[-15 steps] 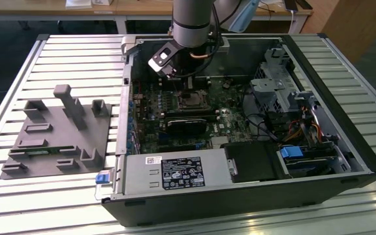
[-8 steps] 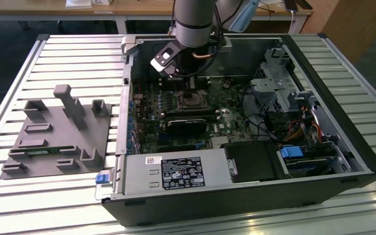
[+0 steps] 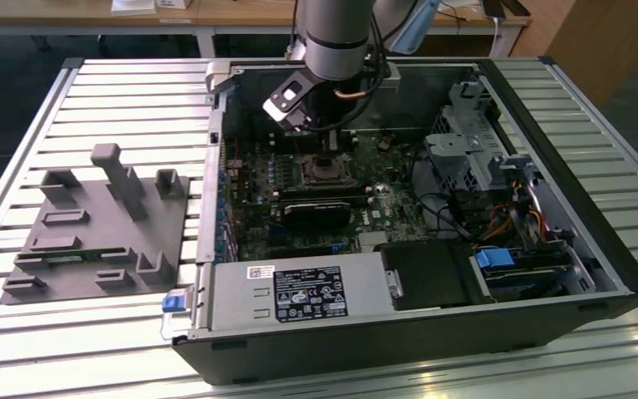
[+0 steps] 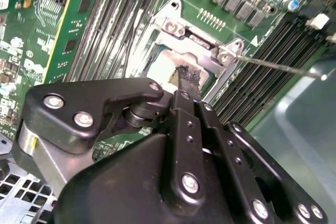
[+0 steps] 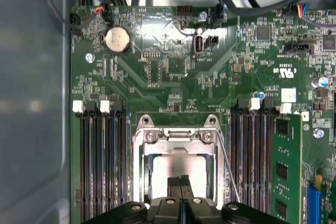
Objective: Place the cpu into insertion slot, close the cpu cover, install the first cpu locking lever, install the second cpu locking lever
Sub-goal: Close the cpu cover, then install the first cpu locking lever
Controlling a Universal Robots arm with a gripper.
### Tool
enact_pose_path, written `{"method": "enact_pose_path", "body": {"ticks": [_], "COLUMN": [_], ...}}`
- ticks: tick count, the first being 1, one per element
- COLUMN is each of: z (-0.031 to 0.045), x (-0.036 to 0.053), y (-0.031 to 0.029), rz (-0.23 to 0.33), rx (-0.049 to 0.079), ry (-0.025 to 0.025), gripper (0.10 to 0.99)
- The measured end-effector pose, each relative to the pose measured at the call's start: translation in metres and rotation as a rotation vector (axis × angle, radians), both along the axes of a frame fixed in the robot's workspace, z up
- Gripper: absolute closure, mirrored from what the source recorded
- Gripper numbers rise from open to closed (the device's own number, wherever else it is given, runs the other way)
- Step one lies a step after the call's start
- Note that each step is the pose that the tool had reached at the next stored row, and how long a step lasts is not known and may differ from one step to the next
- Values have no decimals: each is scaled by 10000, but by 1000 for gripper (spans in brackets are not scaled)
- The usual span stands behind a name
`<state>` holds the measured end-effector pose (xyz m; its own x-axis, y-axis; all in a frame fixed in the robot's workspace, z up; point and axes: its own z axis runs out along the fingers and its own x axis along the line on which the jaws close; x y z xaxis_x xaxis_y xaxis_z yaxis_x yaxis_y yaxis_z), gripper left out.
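Note:
In the exterior view my gripper (image 3: 322,143) hangs inside the open computer case, just above the insertion slot (image 3: 325,169) on the green motherboard (image 3: 258,179). In both wrist views the cpu (image 5: 163,169) (image 4: 157,72) lies in the slot with its silver top showing. The silver cpu cover (image 5: 178,147) (image 4: 197,43) lies flat around it. My gripper (image 5: 181,182) (image 4: 189,74) is shut, its black fingertips pressed together right over the cpu's middle, with nothing seen between them. A thin wire locking lever (image 5: 227,163) (image 4: 278,66) stands out at a slant from the socket's side.
Black memory slots (image 5: 102,161) flank the socket, with a green memory card (image 5: 283,171) beyond them. A black heatsink block (image 3: 319,214), a power supply (image 3: 296,291), a drive cage (image 3: 468,158) and cables (image 3: 497,220) fill the case. A grey fixture (image 3: 97,224) lies outside it.

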<state>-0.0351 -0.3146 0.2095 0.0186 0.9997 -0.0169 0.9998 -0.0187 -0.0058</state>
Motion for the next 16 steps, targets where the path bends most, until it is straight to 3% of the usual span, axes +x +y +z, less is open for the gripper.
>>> {"method": "enact_pose_path", "body": {"ticks": [16], "z": [22], "x": [43], "y": [0], "rz": [0], "rx": [-1], "ry": [0], "gripper": [965]}}
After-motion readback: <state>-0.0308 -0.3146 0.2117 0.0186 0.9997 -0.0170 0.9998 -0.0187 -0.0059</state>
